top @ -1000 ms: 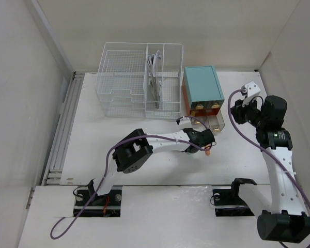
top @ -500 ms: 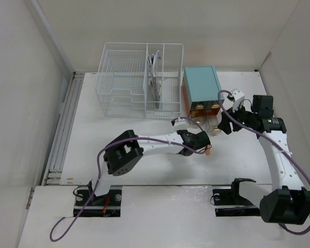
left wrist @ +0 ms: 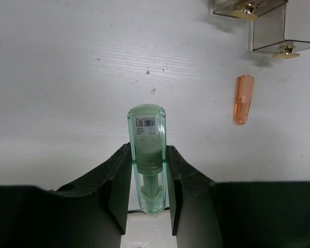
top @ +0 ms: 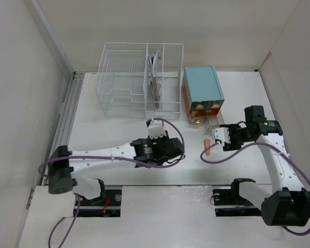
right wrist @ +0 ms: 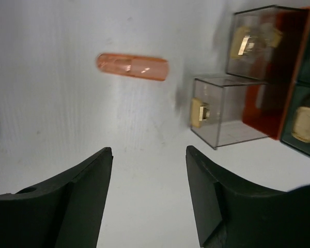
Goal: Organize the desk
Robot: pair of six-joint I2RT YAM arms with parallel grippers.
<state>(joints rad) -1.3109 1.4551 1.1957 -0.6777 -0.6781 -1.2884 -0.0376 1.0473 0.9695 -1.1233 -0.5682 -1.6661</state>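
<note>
The white desk (top: 119, 129) carries a small orange translucent capsule (top: 207, 146), lying flat in front of the teal drawer box (top: 202, 88). It also shows in the left wrist view (left wrist: 243, 99) and the right wrist view (right wrist: 132, 66). My left gripper (top: 175, 150) is shut on a clear green tube (left wrist: 147, 150) with a barcode label, held above the desk to the left of the orange capsule. My right gripper (top: 217, 136) is open and empty (right wrist: 149, 151), low over the desk just right of the capsule and beside a pulled-out clear drawer (right wrist: 222, 116).
A white wire-mesh basket organizer (top: 139, 77) stands at the back left of the teal box, with cables in its middle slot. The clear drawers with gold knobs (top: 214, 124) jut out from the box front. Side walls close in the desk left and right.
My left gripper has pulled back to the left, away from the orange capsule, and has risen higher above the desk. My right gripper has come down and forward to the capsule's right.
</note>
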